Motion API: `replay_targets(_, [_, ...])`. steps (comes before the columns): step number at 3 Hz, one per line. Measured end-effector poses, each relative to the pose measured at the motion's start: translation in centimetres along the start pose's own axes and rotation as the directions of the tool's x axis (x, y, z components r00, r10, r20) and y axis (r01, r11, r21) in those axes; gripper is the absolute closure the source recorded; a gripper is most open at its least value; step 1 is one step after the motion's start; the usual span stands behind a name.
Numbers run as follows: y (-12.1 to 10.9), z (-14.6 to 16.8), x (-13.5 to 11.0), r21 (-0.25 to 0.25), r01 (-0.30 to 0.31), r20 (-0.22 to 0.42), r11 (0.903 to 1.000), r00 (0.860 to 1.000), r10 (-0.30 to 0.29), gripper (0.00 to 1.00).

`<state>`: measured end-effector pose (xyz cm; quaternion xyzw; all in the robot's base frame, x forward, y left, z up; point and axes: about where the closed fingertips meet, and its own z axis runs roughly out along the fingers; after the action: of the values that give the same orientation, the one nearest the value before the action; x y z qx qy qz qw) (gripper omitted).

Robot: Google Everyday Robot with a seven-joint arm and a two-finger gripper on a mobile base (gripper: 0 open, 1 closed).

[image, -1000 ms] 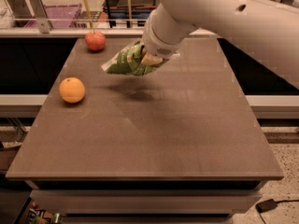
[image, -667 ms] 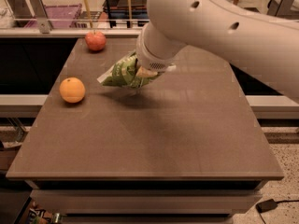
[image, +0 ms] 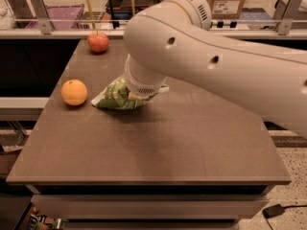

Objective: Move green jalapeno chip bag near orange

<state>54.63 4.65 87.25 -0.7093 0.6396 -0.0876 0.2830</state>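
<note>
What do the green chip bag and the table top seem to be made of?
The green jalapeno chip bag looks like thin foil or plastic film: wrinkled, with pale glints. The table top looks like matte brown laminate or wood, faintly lined. The gripper is down at the bag.

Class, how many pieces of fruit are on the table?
2. The orange lies near the left edge; the apple sits at the far left corner. The gripper is at the chip bag, beside the orange. The arm may hide more.
</note>
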Motion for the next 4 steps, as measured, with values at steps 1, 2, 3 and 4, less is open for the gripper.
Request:
replay_targets(1, [0.06,-0.08,0.01,0.001,-0.002,-0.001,1.0,1.0,0.002,0.81])
replay_targets(2, [0.07,-0.2,-0.06,0.003,0.0,-0.002,1.0,1.0,0.0,0.59])
replay_targets(3, [0.06,-0.34,-0.11,0.005,0.001,-0.002,1.0,1.0,-0.001,0.36])
replay_targets(4, [0.06,-0.46,-0.17,0.007,0.002,-0.002,1.0,1.0,-0.002,0.13])
